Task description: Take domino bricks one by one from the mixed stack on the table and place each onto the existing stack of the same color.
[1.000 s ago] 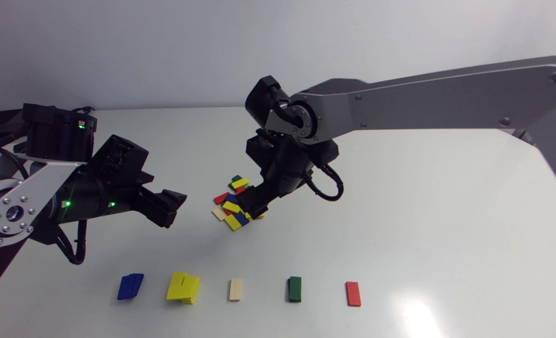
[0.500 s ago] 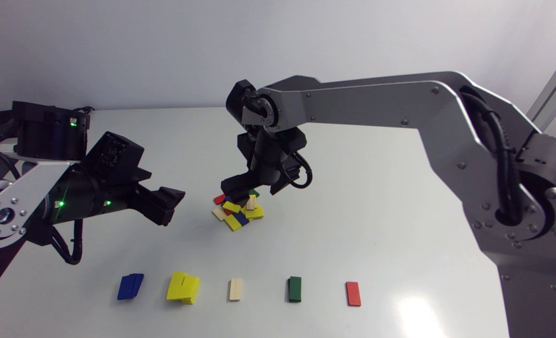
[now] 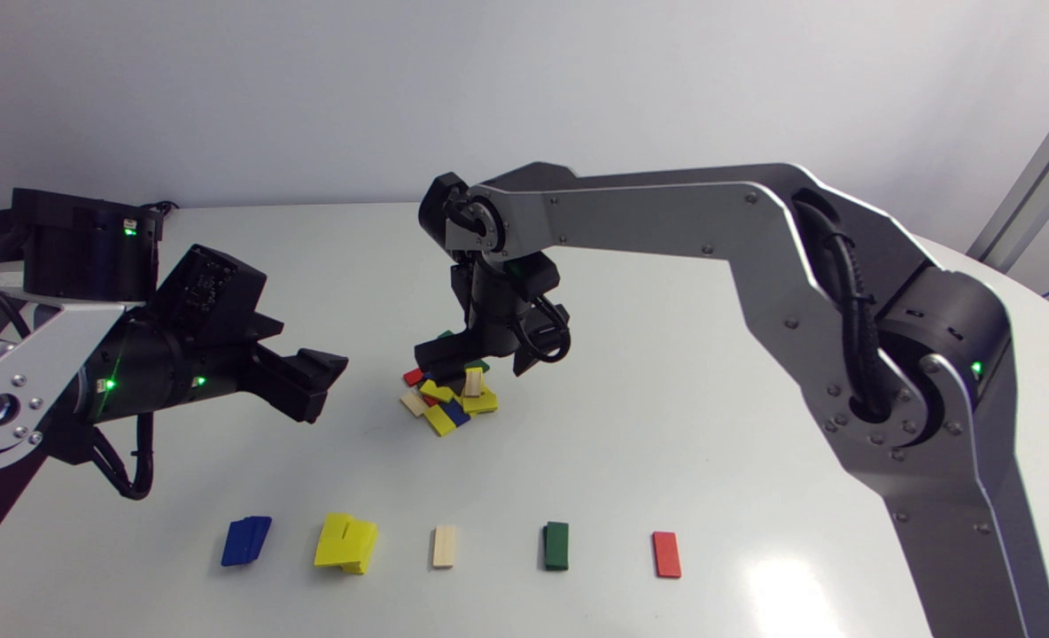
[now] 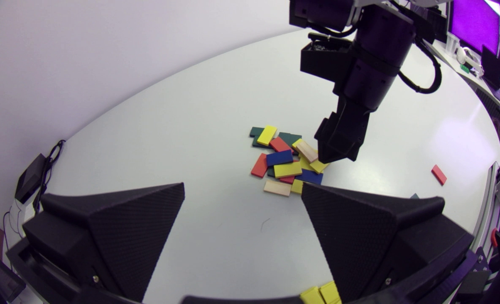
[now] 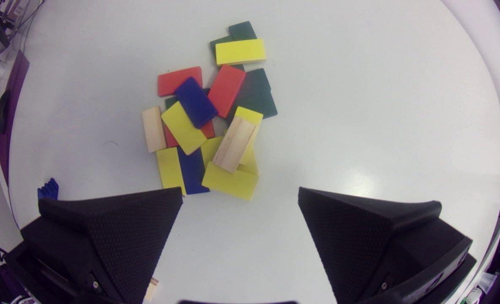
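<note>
Right gripper (image 5: 240,192) held open, empty, just over pile (image 5: 195,101) edge; wooden brick (image 5: 234,144) seen atop pile, long axis pointing away from gripper. Left gripper (image 4: 242,188) open, well off pile.

My left gripper (image 4: 242,188) sits high, its two black fingers wide apart with nothing between them. Ahead of it on the white table (image 4: 182,126) lies the mixed pile (image 4: 287,162) of bricks (red, blue, yellow, green and plain wood, some lying on others). The right gripper (image 4: 336,157) points down at the pile's edge, right by a wood brick (image 4: 306,150). One red brick (image 4: 438,174) lies well apart. Yellow bricks (image 4: 319,293) peek out under one finger.
</note>
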You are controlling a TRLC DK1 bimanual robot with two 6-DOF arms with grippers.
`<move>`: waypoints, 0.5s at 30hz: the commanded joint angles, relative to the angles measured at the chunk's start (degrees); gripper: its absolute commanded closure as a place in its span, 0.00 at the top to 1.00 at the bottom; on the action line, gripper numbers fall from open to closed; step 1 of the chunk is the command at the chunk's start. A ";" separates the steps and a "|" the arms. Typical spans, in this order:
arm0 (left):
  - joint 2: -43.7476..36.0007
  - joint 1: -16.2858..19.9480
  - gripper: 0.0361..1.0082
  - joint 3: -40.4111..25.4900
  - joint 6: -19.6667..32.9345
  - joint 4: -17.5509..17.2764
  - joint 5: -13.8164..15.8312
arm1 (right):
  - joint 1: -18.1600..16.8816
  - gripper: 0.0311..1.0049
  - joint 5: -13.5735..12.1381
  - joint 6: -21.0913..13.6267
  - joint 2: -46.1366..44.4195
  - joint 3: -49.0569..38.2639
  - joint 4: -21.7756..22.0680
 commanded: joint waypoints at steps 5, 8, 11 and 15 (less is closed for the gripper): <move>-0.20 -0.35 0.98 -1.52 -1.37 0.19 0.36 | 1.34 0.95 2.31 2.02 2.47 2.07 -1.31; -0.20 -0.35 0.98 -1.34 -1.46 0.19 0.36 | 1.69 0.95 3.19 2.11 2.73 2.16 -1.40; -0.20 -0.44 0.98 -1.25 -1.55 0.19 0.36 | 2.13 0.96 3.72 2.19 3.09 2.07 -1.40; -0.02 -0.44 0.98 -1.43 -1.55 0.28 0.36 | 2.49 0.96 4.42 2.55 3.53 2.07 -1.40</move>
